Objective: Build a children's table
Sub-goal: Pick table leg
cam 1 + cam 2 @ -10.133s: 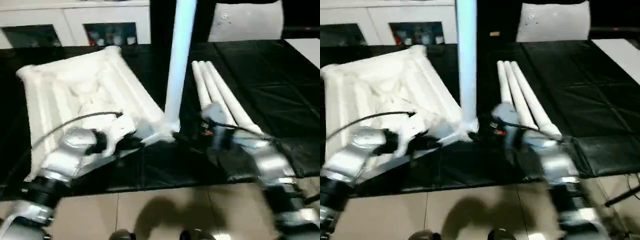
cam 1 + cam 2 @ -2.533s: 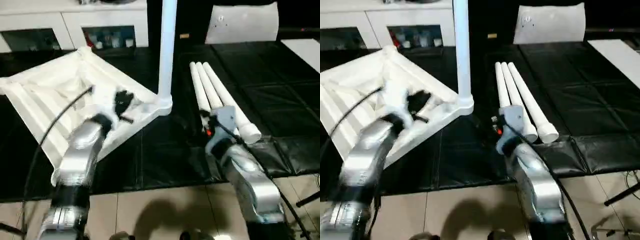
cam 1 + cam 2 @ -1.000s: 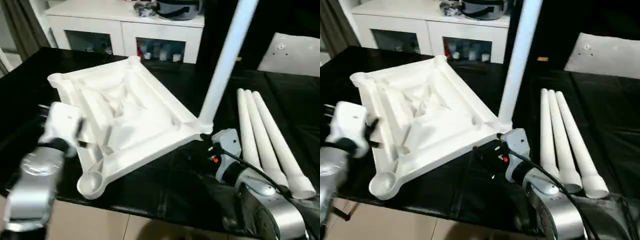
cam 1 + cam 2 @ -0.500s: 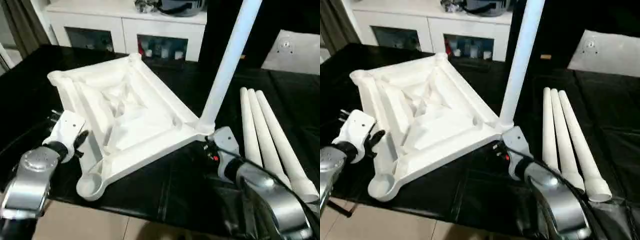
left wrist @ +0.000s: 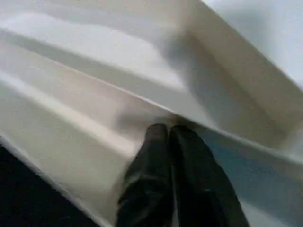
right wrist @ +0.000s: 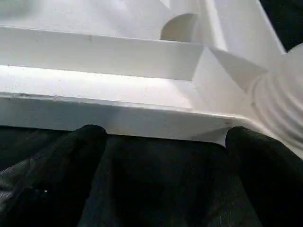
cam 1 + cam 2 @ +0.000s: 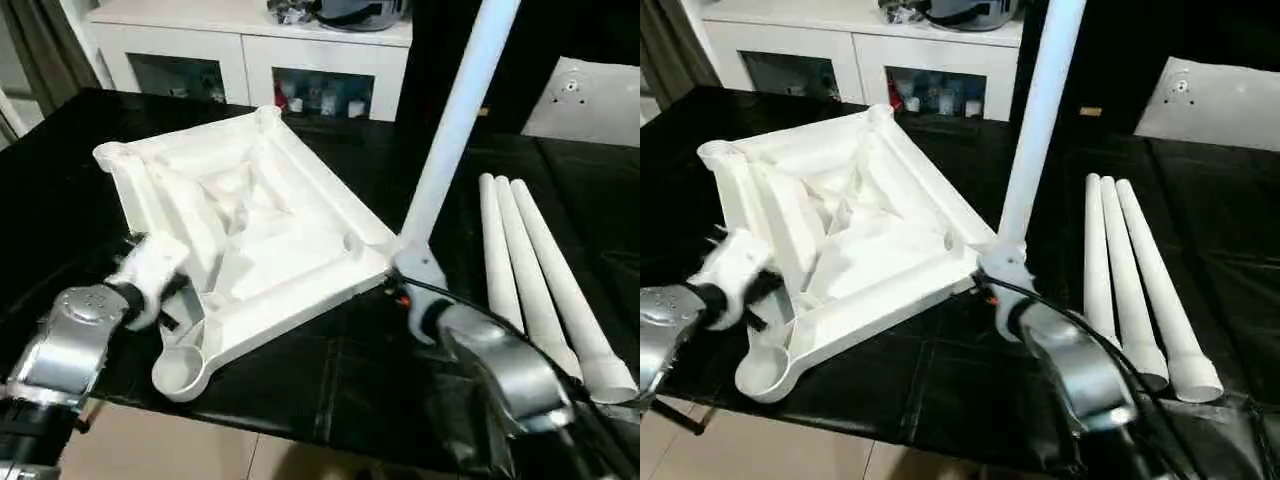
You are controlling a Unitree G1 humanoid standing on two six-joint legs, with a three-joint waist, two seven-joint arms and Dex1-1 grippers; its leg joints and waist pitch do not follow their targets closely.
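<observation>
Table top (image 7: 250,230) lies upside down on the black surface (image 7: 330,380), ribbed underside up, turned diamond-wise to the robot. One leg (image 7: 455,120) is already seated in the corner socket on the robot's right and rises steeply, leaning slightly to the right. An empty socket (image 7: 180,372) sits at the near corner, close to the surface's front edge. Three loose legs (image 7: 535,280) lie side by side, touching, further right; their long axes run from far to near with the wide ends toward the robot. Left hand (image 5: 169,137) has its fingers (image 5: 156,156) pressed together with nothing between them, tips resting against a rib of the underside along the near-left edge, just above the empty socket. Right hand (image 6: 163,137) is spread wide, its two fingers (image 6: 80,146) apart along the outer side of the top's near-right edge, right by the fitted leg's base; it encloses nothing yet. Judgement: the next leg has to come from the loose set, which lies on the right arm's side, so the right hand is the nearer one. The empty near socket lies to the left of that set, closer to the left hand. A picked leg must be swung from lying flat to upright over that socket.
</observation>
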